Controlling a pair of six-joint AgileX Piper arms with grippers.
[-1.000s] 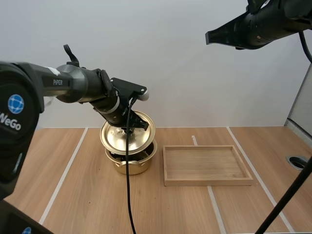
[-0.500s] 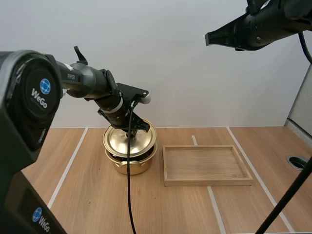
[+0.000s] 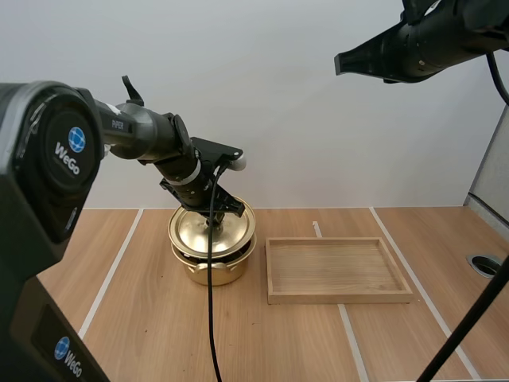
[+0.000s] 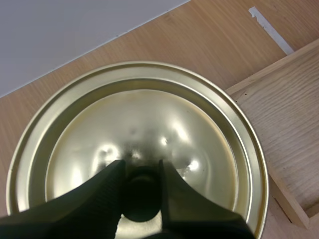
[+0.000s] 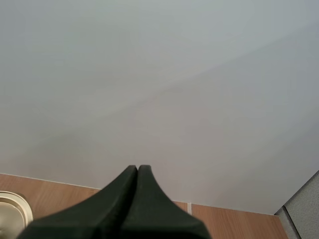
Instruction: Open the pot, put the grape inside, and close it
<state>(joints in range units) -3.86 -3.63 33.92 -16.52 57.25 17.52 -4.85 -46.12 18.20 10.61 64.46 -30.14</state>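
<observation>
Pinched by left gripper: knob of lid, not yet seated on pot beneath it. Jaws of right gripper are pressed together, nothing held.

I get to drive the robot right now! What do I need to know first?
Left gripper: shut on the knob of the lid.
Right gripper: shut on nothing, held high above the table.
Things: the lid is held just above the pot. The wooden tray sits beside the pot, on the right arm's side.
Done: the pot looks almost closed. The lid hides the inside, so I cannot tell whether the grape is in there.
Left: probably just lower the lid onto the pot, let go of the knob and lift the left gripper away.
</observation>
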